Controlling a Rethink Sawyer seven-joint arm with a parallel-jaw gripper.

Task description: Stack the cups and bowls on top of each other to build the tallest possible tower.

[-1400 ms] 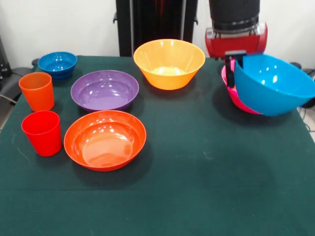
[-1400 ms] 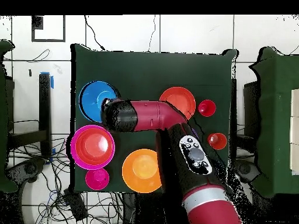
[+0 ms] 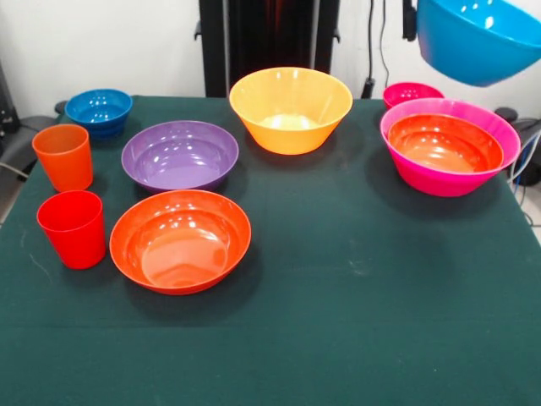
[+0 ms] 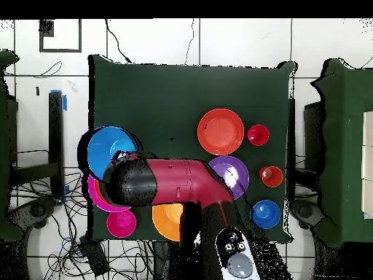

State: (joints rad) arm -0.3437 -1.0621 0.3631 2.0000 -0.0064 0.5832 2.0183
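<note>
Holding the large blue bowl [image 3: 480, 38] by its rim, the gripper [image 3: 410, 21] shows only as a dark part at the top edge of the front view; the bowl hangs tilted in the air, clear of the table [image 3: 355, 321], above the tower [image 3: 450, 145]. The tower consists of the large magenta-pink bowl with a red-orange bowl [image 3: 444, 142] nested inside it, standing at the right side of the table in the front view. The small pink-red bowl [image 3: 412, 93] sits just behind the tower. The yellow-orange bowl [image 3: 291, 108] stands at the far middle. The purple bowl [image 3: 180, 155] lies left of it, and the second red-orange bowl [image 3: 180, 240] sits nearer the camera, just beside the purple one. The small blue bowl [image 3: 99, 111] occupies the far left corner. The orange cup [image 3: 63, 156] and the red cup [image 3: 73, 228] stand upright at the left edge, near each other. In the overhead view the arm [image 4: 175, 186] crosses the table and covers most of the tower, with the lifted blue bowl beside its end.
</note>
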